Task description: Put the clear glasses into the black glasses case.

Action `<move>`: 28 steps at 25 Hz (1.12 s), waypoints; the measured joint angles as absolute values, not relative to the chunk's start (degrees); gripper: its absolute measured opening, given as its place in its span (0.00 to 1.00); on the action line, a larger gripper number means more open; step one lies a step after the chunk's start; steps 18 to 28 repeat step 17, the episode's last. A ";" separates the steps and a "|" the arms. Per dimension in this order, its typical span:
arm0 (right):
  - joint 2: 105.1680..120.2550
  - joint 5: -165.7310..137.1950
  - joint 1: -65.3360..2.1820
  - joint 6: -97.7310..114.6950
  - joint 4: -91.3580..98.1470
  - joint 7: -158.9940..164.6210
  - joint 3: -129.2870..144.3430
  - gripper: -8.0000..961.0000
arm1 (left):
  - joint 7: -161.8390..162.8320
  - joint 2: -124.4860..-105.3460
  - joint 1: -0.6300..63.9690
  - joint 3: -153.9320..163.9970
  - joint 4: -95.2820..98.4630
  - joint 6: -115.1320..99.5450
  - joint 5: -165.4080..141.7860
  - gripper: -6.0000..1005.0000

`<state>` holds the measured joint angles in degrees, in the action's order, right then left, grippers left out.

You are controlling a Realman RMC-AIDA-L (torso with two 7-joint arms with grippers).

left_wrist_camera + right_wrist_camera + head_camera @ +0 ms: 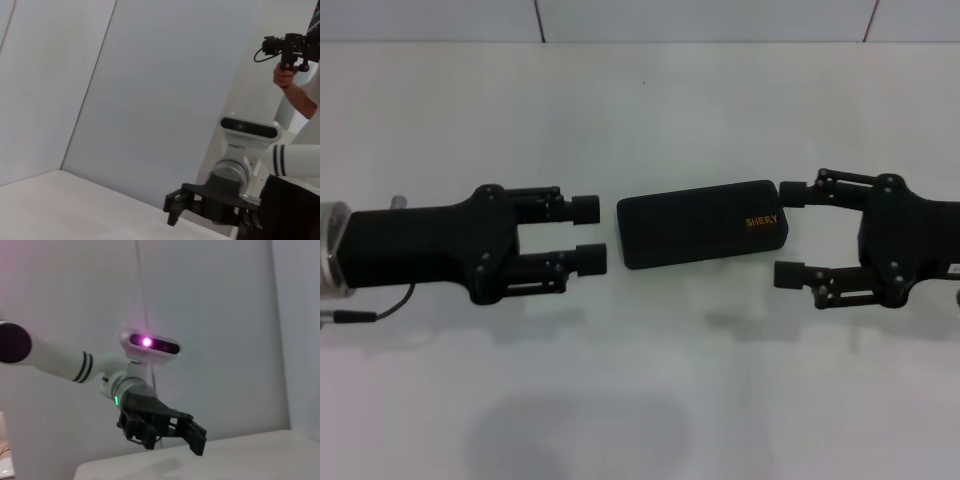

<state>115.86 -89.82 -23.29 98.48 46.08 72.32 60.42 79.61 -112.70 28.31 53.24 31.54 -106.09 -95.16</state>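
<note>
The black glasses case lies shut on the white table, its orange lettering facing up near its right end. The clear glasses are out of view. My left gripper hovers open just left of the case, holding nothing. My right gripper is open at the case's right end, its far finger close beside the case's corner. The left wrist view shows the right gripper farther off. The right wrist view shows the left gripper over the table edge.
White wall panels stand behind the table. A person's hand holding a camera rig appears beyond the right arm in the left wrist view. A cable trails from the left wrist.
</note>
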 joint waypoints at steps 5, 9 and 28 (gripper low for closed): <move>116.05 -89.75 -23.98 99.27 45.99 72.31 60.88 0.88 | 79.65 -112.63 27.99 53.25 31.55 -106.77 -95.44 0.62; 116.12 -88.61 -24.25 99.12 45.43 72.26 61.88 0.88 | 79.67 -112.43 27.95 53.17 31.57 -106.74 -95.52 0.62; 116.03 -86.66 -26.64 98.73 42.03 70.24 62.43 0.88 | 79.43 -112.37 27.89 53.07 31.64 -106.42 -96.08 0.62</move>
